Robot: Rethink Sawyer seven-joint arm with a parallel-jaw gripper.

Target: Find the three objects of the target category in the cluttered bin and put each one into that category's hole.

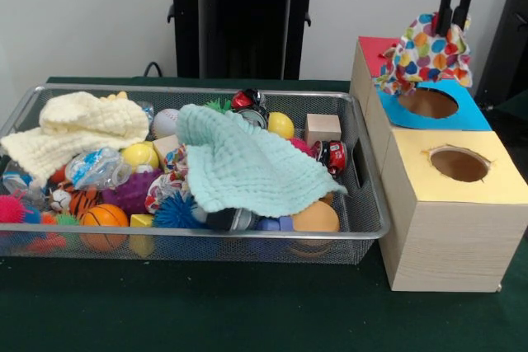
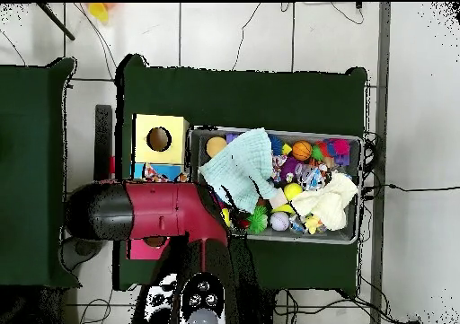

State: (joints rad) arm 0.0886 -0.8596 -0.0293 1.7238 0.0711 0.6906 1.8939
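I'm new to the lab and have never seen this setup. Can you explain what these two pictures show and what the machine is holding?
Both pictures show one moment. One camera faces the table from the front; the other looks straight down.

The red and black machine is a robot arm. Its gripper hangs at the top right of the front picture, holding a cloth with colourful dots above the blue-topped hole of a wooden box. Beside it is a yellow-topped hole.

On the green table sits a wire bin full of clutter: a mint cloth, a cream cloth, a small basketball, a wooden cube, spiky balls and other toys.
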